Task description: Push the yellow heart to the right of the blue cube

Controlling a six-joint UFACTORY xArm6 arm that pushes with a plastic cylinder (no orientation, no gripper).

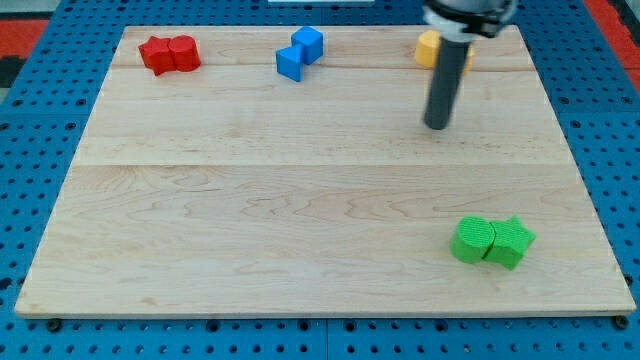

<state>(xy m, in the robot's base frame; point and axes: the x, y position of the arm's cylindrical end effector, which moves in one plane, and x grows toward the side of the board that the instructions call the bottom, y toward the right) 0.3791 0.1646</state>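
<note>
On the wooden surface [300, 200], two red blocks [169, 53] touch near the top-left edge. A blue cube and a blue triangle sit near the top edge, with bare wood to their right. The yellow block [428, 48], partly hidden by the rod, lies near the top edge. My tip [437, 126] is just below it; no pincer exists. Two green blocks [492, 241] touch at bottom right.

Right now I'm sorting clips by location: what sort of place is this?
Probably a robotics lab bench: a pale wooden board on a blue perforated base plate, small coloured plastic blocks, and my tip.
</note>
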